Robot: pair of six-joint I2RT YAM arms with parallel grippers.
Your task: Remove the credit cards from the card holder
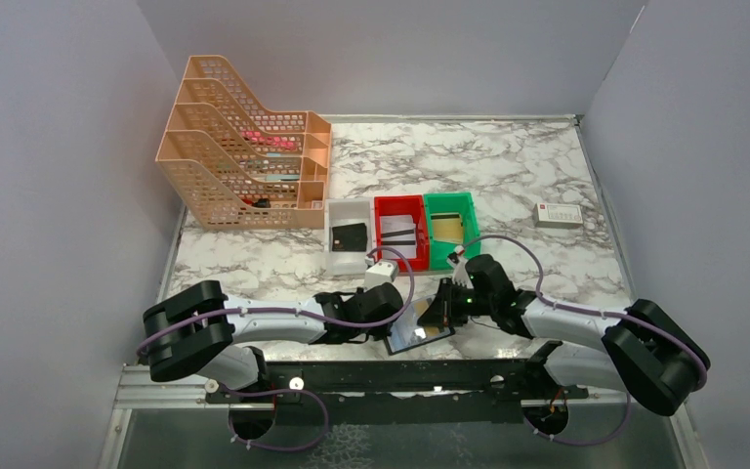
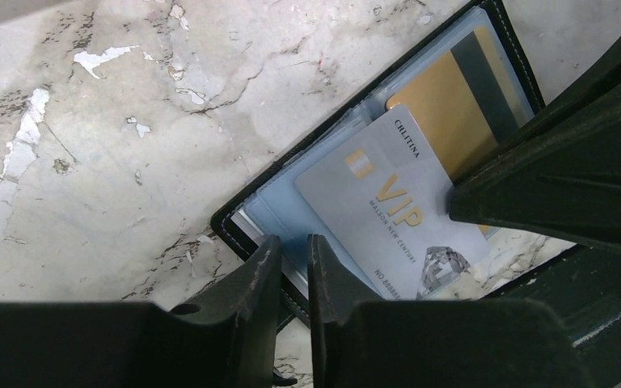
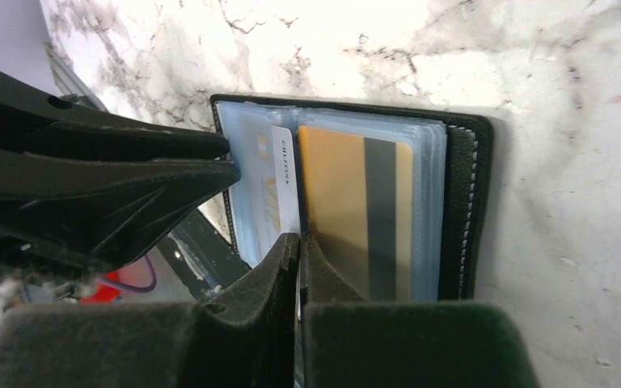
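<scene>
Ok, status: card holder (image 1: 418,335) lies open, sleeves up, on the marble table (image 1: 508,166). The red bin (image 1: 379,234) sits beyond it, apart, and the arm bases are on its near side.

Left gripper (image 2: 293,250) is at the holder's edge, fingers nearly together with the black stitched border running between them. Reads as a clamp on the holder, pinning it so the case doesn't drag when a card is pulled.

Right gripper (image 3: 299,242) comes in from the holder's opposite side, jaws pinched on the long edge of the silver VIP card (image 2: 388,210). That card sits skewed over the holder's middle, partly out of its clear sleeve.

Gold card (image 2: 441,105), black stripe showing, is fully sleeved in the half of the holder away from the left gripper, untouched.

My read: mid-extraction of card one, gold one to go. The pull should run along the sleeve opening, low and flat. Risks are the thin card slipping from the pinch, or the sleeve stack lifting with it. Can't tell if more cards hide under the sleeves.
</scene>
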